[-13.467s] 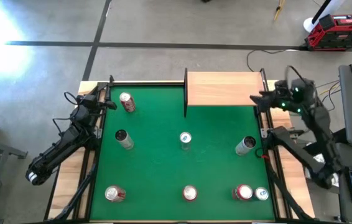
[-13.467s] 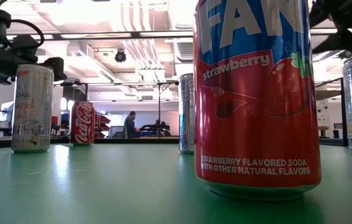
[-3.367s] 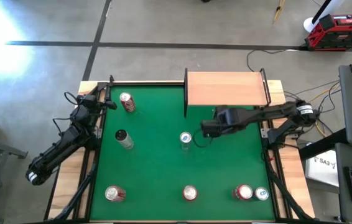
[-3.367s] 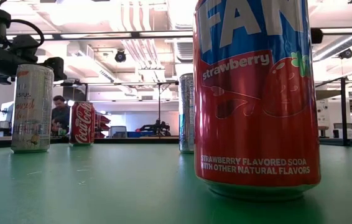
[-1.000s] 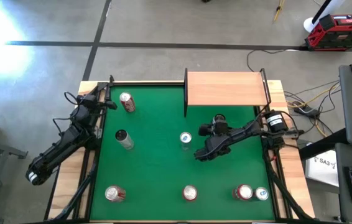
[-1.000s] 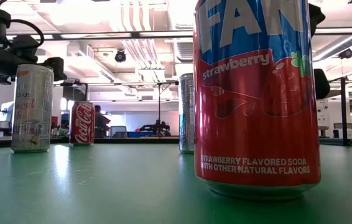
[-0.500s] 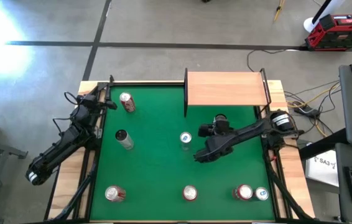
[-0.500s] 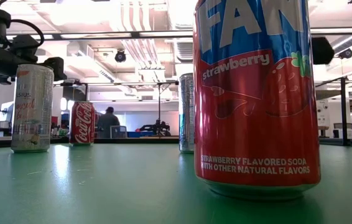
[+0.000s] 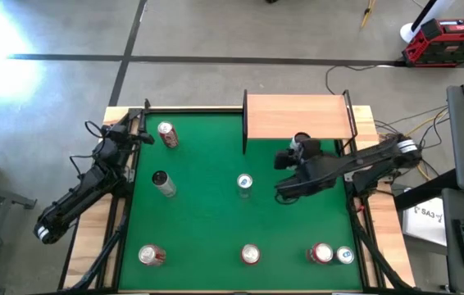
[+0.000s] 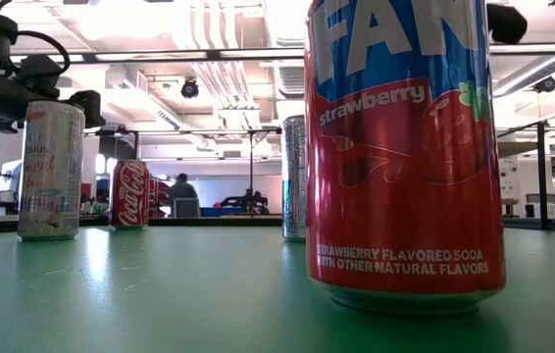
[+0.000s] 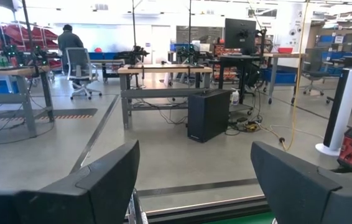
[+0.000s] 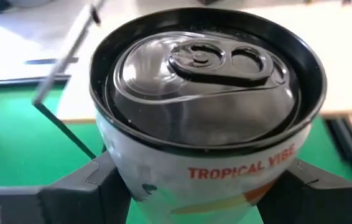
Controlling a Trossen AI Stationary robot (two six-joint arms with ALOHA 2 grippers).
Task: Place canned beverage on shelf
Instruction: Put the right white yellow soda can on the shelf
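Fingers of right gripper point(image 12: 204, 186) clamp white can point(image 12: 204, 124) at both sides, low on body, upright so it can land on its base. In high view it hangs above green table point(image 9: 199, 213), just off front edge of shelf point(image 9: 297, 115). Left gripper point(image 9: 140, 131) parked at far-left corner, partly open w/ nothing in it.

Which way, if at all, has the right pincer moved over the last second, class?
Yes. The right pincer, shut on a black-topped silver can, moved toward the tan wooden shelf, away from the table's middle.
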